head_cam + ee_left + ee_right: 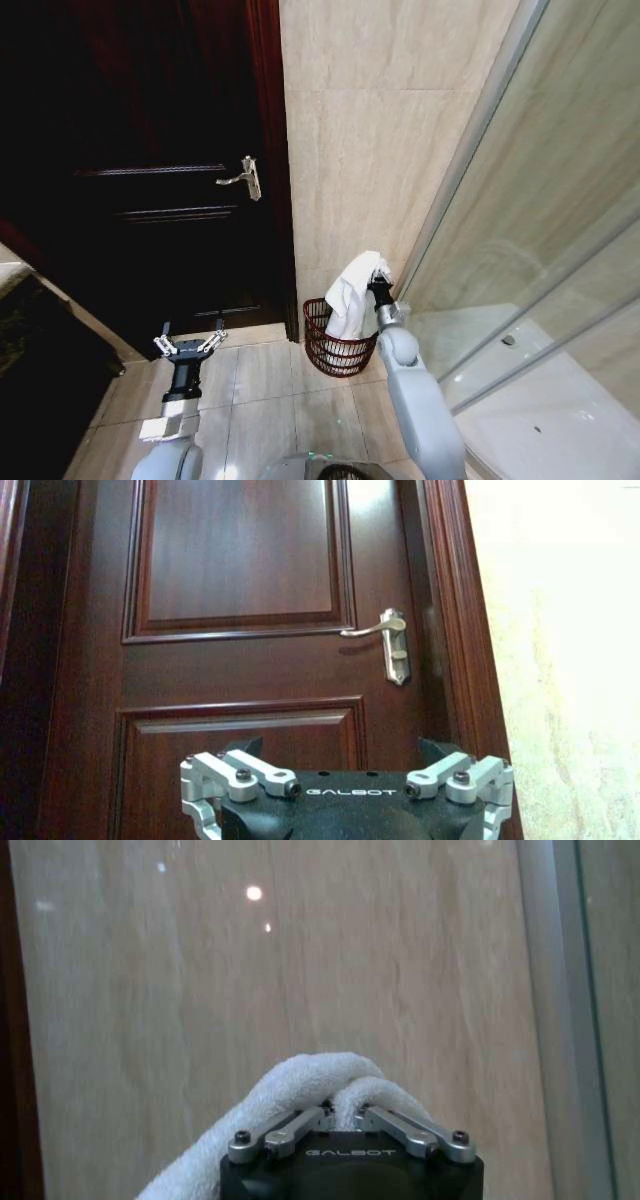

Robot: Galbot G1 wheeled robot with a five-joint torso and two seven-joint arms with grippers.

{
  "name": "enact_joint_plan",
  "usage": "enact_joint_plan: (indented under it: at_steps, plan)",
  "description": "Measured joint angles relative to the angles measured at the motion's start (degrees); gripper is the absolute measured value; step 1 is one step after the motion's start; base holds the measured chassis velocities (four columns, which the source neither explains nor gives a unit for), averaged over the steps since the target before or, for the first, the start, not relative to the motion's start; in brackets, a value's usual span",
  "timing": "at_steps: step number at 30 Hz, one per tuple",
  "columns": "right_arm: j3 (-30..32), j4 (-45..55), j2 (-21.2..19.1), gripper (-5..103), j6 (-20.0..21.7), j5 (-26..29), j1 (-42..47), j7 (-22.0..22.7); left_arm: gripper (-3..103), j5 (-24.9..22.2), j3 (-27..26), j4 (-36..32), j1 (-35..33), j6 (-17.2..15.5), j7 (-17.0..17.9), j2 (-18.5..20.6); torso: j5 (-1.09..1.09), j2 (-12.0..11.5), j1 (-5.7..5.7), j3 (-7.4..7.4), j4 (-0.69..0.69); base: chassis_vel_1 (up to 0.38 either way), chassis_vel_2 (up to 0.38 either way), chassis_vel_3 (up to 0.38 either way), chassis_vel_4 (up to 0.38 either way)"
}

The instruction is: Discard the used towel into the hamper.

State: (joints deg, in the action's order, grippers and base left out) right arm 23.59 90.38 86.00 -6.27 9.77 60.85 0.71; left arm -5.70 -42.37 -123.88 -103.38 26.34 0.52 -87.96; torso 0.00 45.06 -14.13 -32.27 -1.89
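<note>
The robot's two arms were clad in smooth pale grey shells, rounded at the joints, narrowing toward black wrist sections. The left gripper [189,345] had a black body with silver metal linkages splayed to either side, ending in short black fingers [162,346]. Close up, each linkage was a bright machined bar pinned with dark hex-head screws, and the black housing carried the word GALBOT in small white capitals. The right gripper [344,1111] bore the same white GALBOT marking on its black block, with two silver links angled inward and a screw at each outer pivot.
</note>
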Motion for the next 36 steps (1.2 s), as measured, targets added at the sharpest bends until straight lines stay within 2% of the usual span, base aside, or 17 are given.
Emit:
enact_joint_plan:
  at_steps: [4,6,10,18,25,36]
  plan:
    - [-0.06,1.30,-1.04,5,3.21,0.82,1.56,-0.11,100,-0.05,-0.15,0.41,-0.07,0.30,0.00,0.04,0.00,0.00,0.00,0.00,0.00,0.000,0.000,0.000,0.000]
    - [-0.10,2.41,-1.78,5,5.89,2.50,2.42,-0.35,100,-0.06,-0.14,0.73,-0.19,0.53,0.00,-0.07,0.00,0.00,-0.01,-0.01,0.00,0.000,0.000,0.000,0.000]
    - [-0.14,4.47,-2.62,5,8.24,5.45,3.51,-0.81,100,-0.08,0.09,1.34,-0.27,0.64,-0.06,-0.36,0.00,0.01,-0.01,-0.01,0.00,0.000,0.000,0.000,0.000]
    - [-0.10,8.07,-3.28,5,9.68,5.75,4.29,-1.19,100,0.24,0.59,1.86,-0.31,0.45,-0.30,-0.62,0.00,-0.48,0.22,0.26,0.00,0.000,0.000,0.000,0.000]
    - [-0.01,11.28,-4.24,5,10.90,6.30,1.57,-0.78,100,1.16,1.11,1.93,-0.92,0.59,-0.47,-0.58,0.01,-2.50,1.12,1.39,0.00,0.000,0.000,0.000,0.000]
    - [-0.95,1.31,-2.52,5,9.09,6.81,-5.84,-2.23,100,1.75,1.47,2.14,-0.82,0.53,-0.53,-0.52,0.00,-5.78,2.50,3.26,0.00,0.000,0.000,0.000,0.000]
